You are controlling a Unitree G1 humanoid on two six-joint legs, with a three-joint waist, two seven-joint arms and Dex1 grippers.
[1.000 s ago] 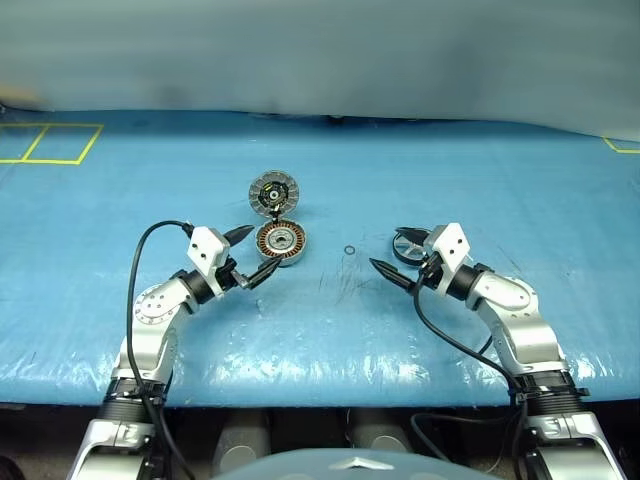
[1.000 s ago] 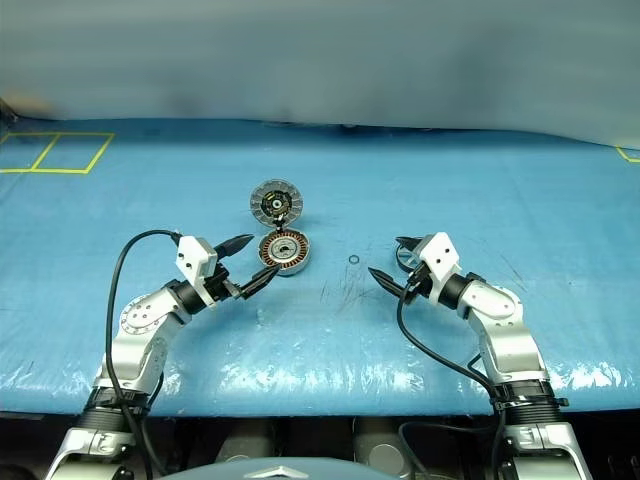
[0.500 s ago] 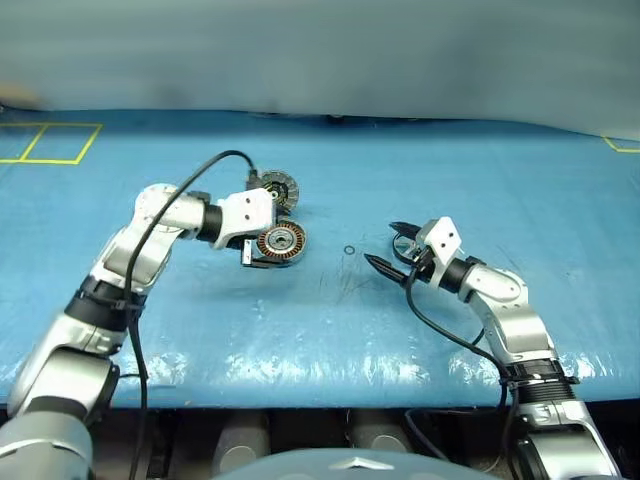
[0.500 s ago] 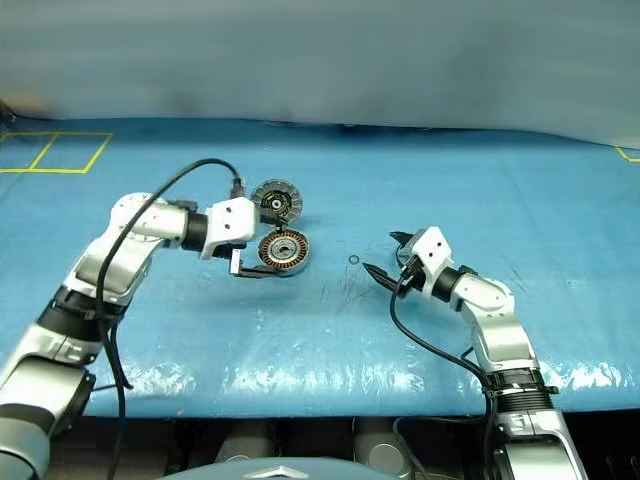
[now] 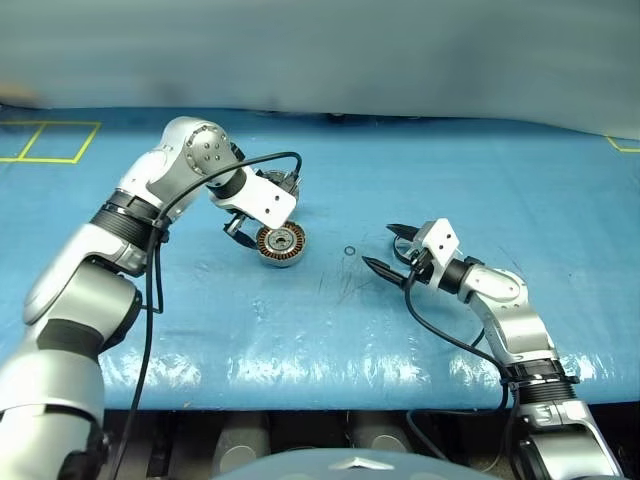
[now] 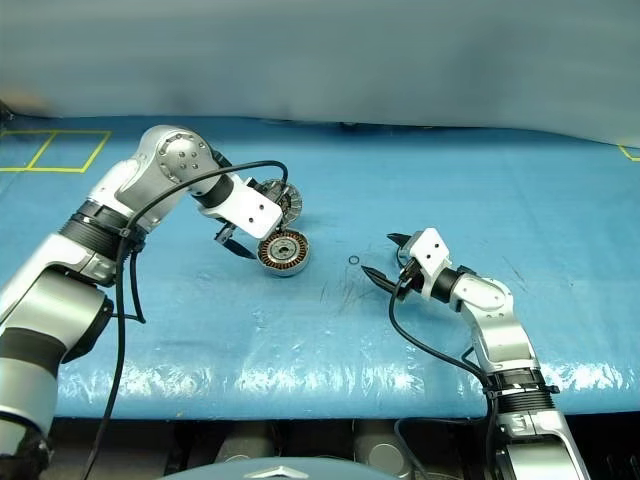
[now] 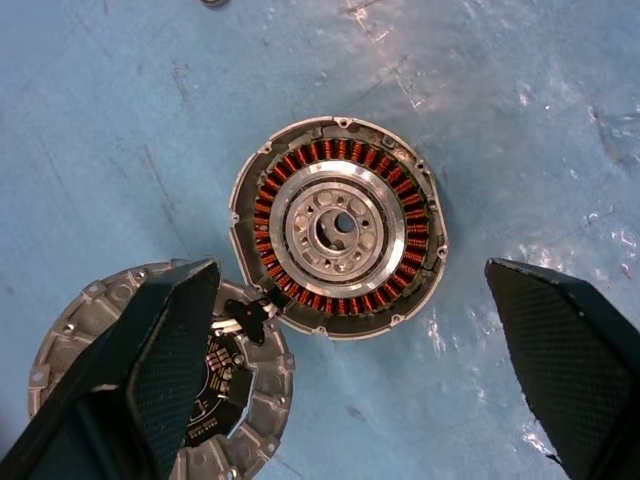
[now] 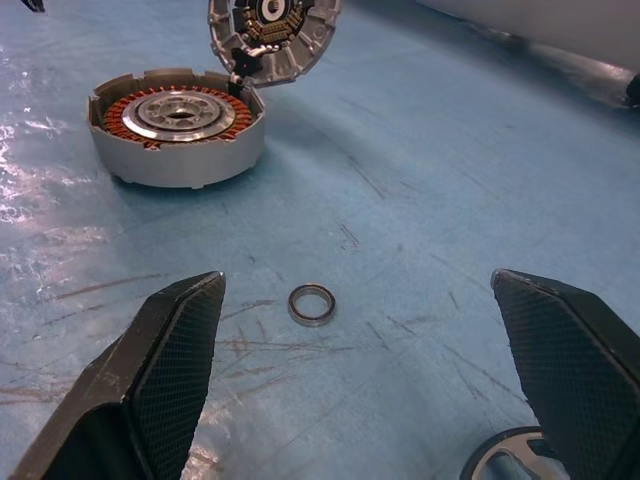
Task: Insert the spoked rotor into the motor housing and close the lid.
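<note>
We take this for a robotics lab test bench: a table under a scuffed blue plastic sheet [image 5: 330,330], yellow tape squares [image 5: 45,142] marking its corner, a plain grey backdrop [image 5: 320,50] behind, and motor parts laid out.

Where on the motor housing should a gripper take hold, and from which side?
Probably the motor housing's outer wall, coming straight down from above, fingers on opposite sides. It sits flat, open face up, so the copper windings stay untouched. Avoid the edge where the lid joins it.
</note>
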